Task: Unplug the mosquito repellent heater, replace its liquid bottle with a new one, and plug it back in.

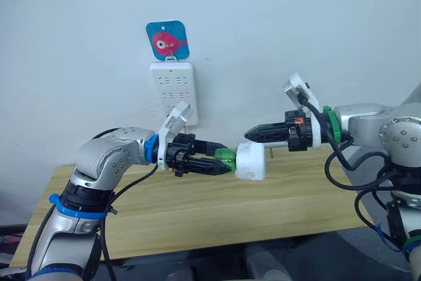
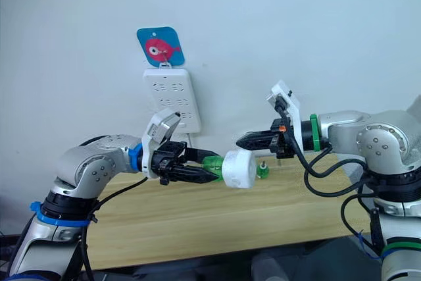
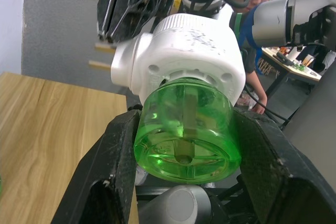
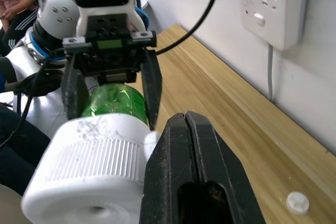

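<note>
Mosquito repellent heater [image 2: 239,168] is unplugged and held in the air between my two arms, above the wooden table [image 2: 197,218] and in front of the wall-mounted power strip [image 2: 172,99]. Green liquid bottle [image 2: 213,166] is screwed into its underside. My left gripper [image 2: 205,169] clamps that bottle between both fingers [image 3: 113,174]. My right gripper [image 2: 242,141] sits at the upper edge of the white body, fingers pressed together with no gap and nothing between them.

Step in hand, as I judge it: separating the bottle from the heater. The next move calls for a firm hold on the white body by my right gripper, which means spreading those fingers and closing them around the housing, then turning one part against the other along the bottle axis.

A small green item [image 2: 262,172] stands on the table behind the heater; I cannot tell what it is. A small white cap [image 4: 297,202] lies near the wall edge. The prongs [image 3: 100,56] are only partly visible. I cannot tell how far the thread is loosened.
</note>
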Robot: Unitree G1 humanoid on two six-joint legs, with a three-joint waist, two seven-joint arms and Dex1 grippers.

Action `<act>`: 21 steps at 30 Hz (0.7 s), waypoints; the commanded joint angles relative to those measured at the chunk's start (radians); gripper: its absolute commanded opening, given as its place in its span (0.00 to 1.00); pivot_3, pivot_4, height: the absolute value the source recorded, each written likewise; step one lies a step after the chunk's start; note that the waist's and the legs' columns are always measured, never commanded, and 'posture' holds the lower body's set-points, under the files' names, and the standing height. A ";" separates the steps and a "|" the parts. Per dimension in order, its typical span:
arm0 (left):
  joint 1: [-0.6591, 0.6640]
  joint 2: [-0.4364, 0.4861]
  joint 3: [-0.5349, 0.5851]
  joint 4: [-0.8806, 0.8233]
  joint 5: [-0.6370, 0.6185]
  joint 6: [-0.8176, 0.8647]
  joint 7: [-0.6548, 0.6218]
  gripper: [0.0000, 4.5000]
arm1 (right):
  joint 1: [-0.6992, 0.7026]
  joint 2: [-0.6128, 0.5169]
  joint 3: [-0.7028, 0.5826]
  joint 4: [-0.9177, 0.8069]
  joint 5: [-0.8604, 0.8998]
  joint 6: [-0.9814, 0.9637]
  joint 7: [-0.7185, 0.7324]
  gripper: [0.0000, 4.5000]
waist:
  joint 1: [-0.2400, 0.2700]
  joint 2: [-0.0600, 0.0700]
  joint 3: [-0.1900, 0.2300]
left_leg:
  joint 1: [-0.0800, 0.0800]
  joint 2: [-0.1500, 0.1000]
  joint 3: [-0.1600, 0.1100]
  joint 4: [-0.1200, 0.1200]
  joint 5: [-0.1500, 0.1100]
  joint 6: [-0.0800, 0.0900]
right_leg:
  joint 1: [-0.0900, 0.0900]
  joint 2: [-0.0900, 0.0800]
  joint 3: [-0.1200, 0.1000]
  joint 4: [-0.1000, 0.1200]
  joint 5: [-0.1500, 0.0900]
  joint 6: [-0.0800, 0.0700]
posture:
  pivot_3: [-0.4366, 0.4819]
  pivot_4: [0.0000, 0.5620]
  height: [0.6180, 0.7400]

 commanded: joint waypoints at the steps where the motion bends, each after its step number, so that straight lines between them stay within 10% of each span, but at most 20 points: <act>1: -0.010 0.002 0.049 -0.011 -0.045 0.010 -0.009 0.53 | 0.008 -0.010 -0.005 -0.030 -0.013 -0.016 0.027 0.00 | 0.000 0.000 0.000 | 0.000 0.000 0.000 0.000 0.000 0.000 | 0.000 0.000 0.000 0.000 0.000 0.000 | 0.30 0.00 1.00; 21: 0.002 -0.012 0.054 -0.035 -0.036 0.009 0.069 0.52 | -0.021 0.004 -0.085 0.017 -0.080 -0.093 0.040 0.00 | 0.000 0.000 0.000 | 0.000 0.000 0.000 0.000 0.000 0.000 | 0.000 0.000 0.000 0.000 0.000 0.000 | 0.30 0.01 1.00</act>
